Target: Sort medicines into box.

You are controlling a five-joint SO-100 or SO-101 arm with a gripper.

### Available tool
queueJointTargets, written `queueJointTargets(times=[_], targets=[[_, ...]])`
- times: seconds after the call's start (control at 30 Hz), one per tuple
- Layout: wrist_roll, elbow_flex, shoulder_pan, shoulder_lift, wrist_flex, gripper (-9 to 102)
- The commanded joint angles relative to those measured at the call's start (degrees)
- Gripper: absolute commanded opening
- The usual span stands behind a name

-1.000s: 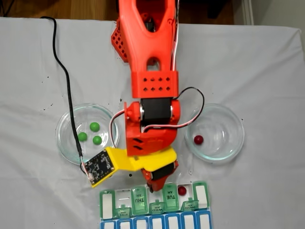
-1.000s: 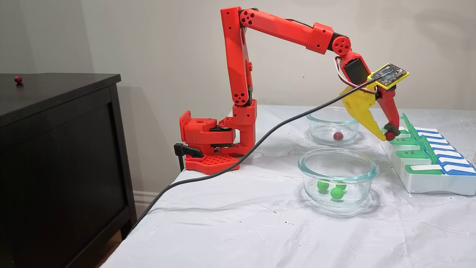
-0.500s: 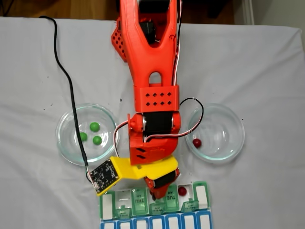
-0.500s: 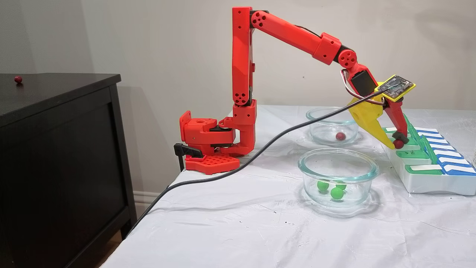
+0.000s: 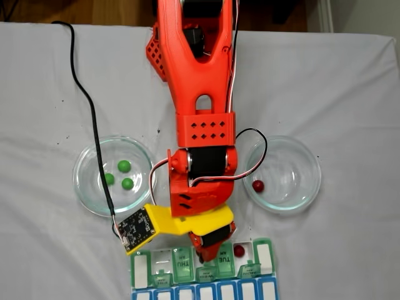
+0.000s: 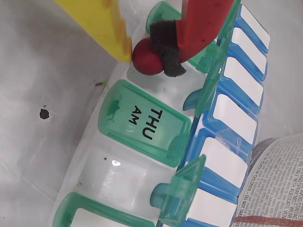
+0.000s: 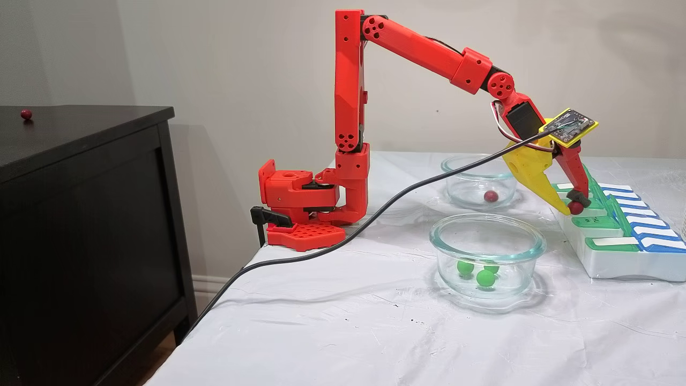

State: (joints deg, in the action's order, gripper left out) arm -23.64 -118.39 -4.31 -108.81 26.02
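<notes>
Wrist view: the jaws [image 6: 144, 52], one yellow and one red with a dark pad, clench a dark red pill [image 6: 147, 57] just above an open compartment of the pill organizer [image 6: 142, 124], next to the closed lid marked THU AM.
Fixed view from above: a second red pill [image 5: 239, 250] lies in an open compartment of the organizer, just right of the arm's tip.
Right glass dish [image 5: 306, 187]: one red pill [image 5: 257, 185].
Left glass dish [image 5: 84, 187]: three green pills [image 5: 124, 165].
Side fixed view: the organizer sits at the right end of the white-covered desk [image 7: 332, 327]; a lone red ball [image 7: 25, 113] rests on the black cabinet [image 7: 86, 214].
</notes>
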Motion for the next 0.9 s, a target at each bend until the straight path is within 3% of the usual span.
queueJointTargets(times=[0.0,0.27,0.87], targets=[[-0.2,7.0,-1.1,-5.9,0.8,0],[-1.8,8.3,-1.6,-7.1,5.7,0],[-1.5,8.1,-0.6,-2.7,-3.6,0]])
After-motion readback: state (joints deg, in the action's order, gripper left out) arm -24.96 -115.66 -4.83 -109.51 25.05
